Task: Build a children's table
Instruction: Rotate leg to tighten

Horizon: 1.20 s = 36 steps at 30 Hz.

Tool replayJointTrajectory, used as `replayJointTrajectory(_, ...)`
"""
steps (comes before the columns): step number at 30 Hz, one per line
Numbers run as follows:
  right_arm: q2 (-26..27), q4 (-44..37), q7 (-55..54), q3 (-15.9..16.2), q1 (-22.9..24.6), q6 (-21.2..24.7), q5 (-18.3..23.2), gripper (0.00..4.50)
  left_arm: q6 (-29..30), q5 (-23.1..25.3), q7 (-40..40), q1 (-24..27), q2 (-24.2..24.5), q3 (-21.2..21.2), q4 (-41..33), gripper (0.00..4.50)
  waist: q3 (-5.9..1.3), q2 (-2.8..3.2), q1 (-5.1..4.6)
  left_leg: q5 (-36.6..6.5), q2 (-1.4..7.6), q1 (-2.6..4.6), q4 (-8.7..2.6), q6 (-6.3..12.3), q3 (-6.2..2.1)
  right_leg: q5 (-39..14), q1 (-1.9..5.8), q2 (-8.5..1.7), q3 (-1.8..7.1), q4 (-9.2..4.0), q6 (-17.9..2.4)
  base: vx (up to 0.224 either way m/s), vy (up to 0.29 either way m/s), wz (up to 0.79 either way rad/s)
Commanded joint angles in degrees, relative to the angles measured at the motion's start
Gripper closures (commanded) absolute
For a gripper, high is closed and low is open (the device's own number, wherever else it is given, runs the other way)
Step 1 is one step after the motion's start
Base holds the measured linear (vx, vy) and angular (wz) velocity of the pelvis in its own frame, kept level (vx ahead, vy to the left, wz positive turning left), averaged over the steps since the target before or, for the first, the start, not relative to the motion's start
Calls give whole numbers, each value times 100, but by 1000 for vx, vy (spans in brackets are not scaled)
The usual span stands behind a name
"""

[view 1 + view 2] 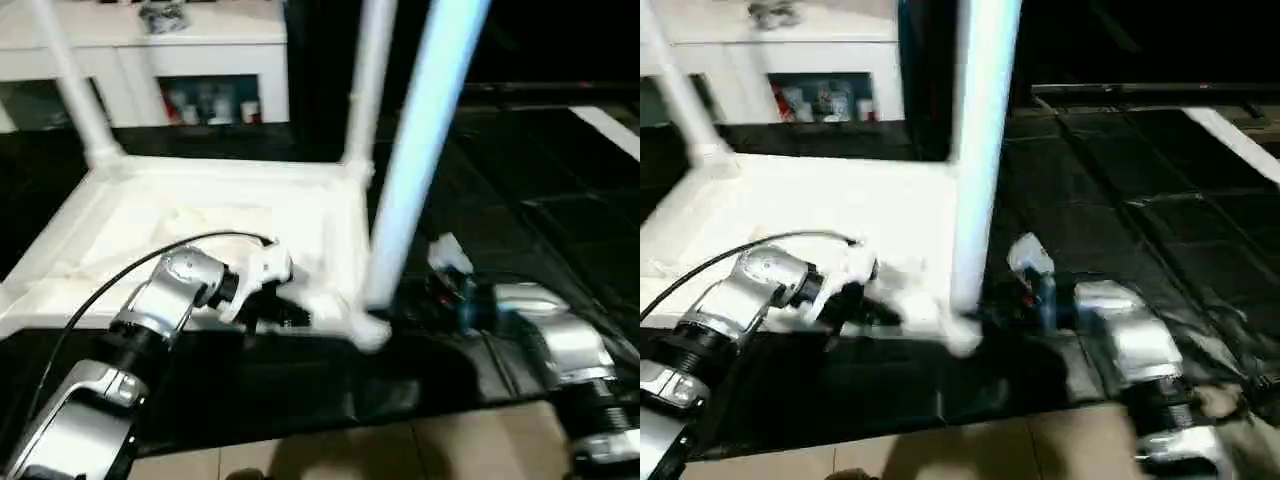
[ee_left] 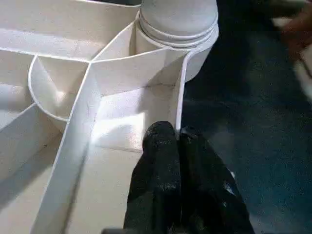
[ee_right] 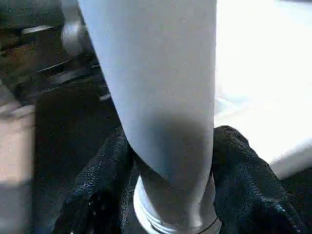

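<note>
The top (image 1: 200,215) lies upside down on the dark floor, sockets upward. A leg (image 3: 161,97) is clasped near its base by the right gripper (image 3: 168,195) and kept upright in the near corner socket (image 2: 178,36). The top's rim is gripped by the closed left gripper (image 2: 178,161), apparently to steady it.

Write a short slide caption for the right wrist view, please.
Right gripper closed around a white table leg near its socket end.

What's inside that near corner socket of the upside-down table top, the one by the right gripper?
The base of a white leg stands in the corner socket of the table top, with the right gripper closed around it. The socket's inside is covered by the leg.
</note>
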Motion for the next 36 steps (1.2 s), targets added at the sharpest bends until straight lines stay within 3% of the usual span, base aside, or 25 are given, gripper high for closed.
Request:
replayJointTrajectory(1, 346, 163, -654, 189, -156, 161, -176, 250, 172, -230, 348, -248, -549, 24, -109, 450, -377, -69, -51, -1268, 223, 66, -424, 3, -124, -2479, 278, -411, 309, -517, -778, 0, 0, 0)
replayJointTrajectory(2, 469, 204, -887, 159, -190, 156, -227, 252, 270, -217, 550, -297, -638, 76, -68, 450, -375, 1, -62, -1280, 221, 71, -425, -18, -136, -2473, 272, -415, 309, -515, -788, 0, 0, 0)
replayJointTrajectory(3, 671, 273, -1246, 113, -262, 186, -288, 253, 426, -200, 860, -380, -785, 157, -9, 450, -388, -36, -127, -1282, 214, 52, -421, -19, -139, -2417, 289, -405, 301, -518, -791, 0, 0, 0)
replayJointTrajectory(4, 853, 342, -1549, 76, -338, 230, -329, 254, 582, -196, 1101, -450, -909, 223, 35, 450, -385, -28, -167, -1223, 203, 25, -424, -21, -144, -2325, 301, -392, 294, -502, -810, 0, 0, 0)
replayJointTrajectory(6, 1105, 457, -1989, 41, -476, 299, -407, 254, 782, -178, 1443, -547, -1089, 312, 84, 450, -399, -31, -222, -1217, 193, 41, -409, -5, -141, -2252, 292, -391, 295, -503, -849, 0, 0, 0)
replayJointTrajectory(9, 1475, 681, -2678, -78, -728, 430, -485, 254, 1030, -185, 1991, -698, -1373, 478, 190, 450, -414, -30, -298, -1011, 186, 14, -390, 91, -127, -1772, 303, -368, 307, -456, -1041, 0, 0, 0)
replayJointTrajectory(12, 1610, 853, -2891, -15, -870, 179, -645, 254, 1124, -200, 2377, -796, -1579, 626, 247, 450, -446, -26, -302, -772, 185, 16, -368, 216, -115, -1299, 322, -362, 315, -413, -1157, 0, 0, 0)
replayJointTrajectory(14, 1577, 848, -2717, 60, -846, -49, -693, 198, 1062, -174, 2378, -790, -1588, 616, 237, 450, -451, -34, -300, -655, 191, 2, -359, 322, -106, -974, 328, -356, 316, -374, -1267, 0, 0, 0)
replayJointTrajectory(18, 1599, 786, -2697, -30, -784, -160, -659, 165, 1003, -145, 2301, -739, -1541, 575, 143, 450, -445, -22, -302, -605, 201, 13, -360, 492, -97, -703, 339, -360, 322, -357, -1405, 0, 0, 0)
replayJointTrajectory(22, 1418, 645, -2386, -37, -645, -282, -576, 123, 912, -133, 2034, -641, -1374, 511, 17, 450, -430, -24, -295, -831, 207, 24, -373, 438, -96, -1012, 345, -370, 327, -399, -1327, 0, 0, 0)
replayJointTrajectory(26, 955, 415, -1635, -54, -401, -477, -438, 102, 702, -146, 1586, -534, -1090, 461, -55, 450, -432, -23, -286, -830, 214, 26, -372, 457, -96, -937, 349, -368, 330, -389, -1352, 0, 0, 0)
replayJointTrajectory(29, 705, 228, -1233, -97, -289, -455, -288, 69, 519, -155, 1281, -479, -922, 408, -94, 450, -429, -9, -256, -890, 224, 29, -371, 517, -96, -928, 353, -371, 334, -393, -1358, 0, 0, 0)
replayJointTrajectory(36, 16, -40, -178, -237, -171, -335, 28, 13, 174, -222, 387, -340, -497, 244, -203, 450, -414, 7, -168, -1044, 247, 44, -387, 420, -97, -1254, 331, -362, 320, -415, -1292, 0, 0, 0)
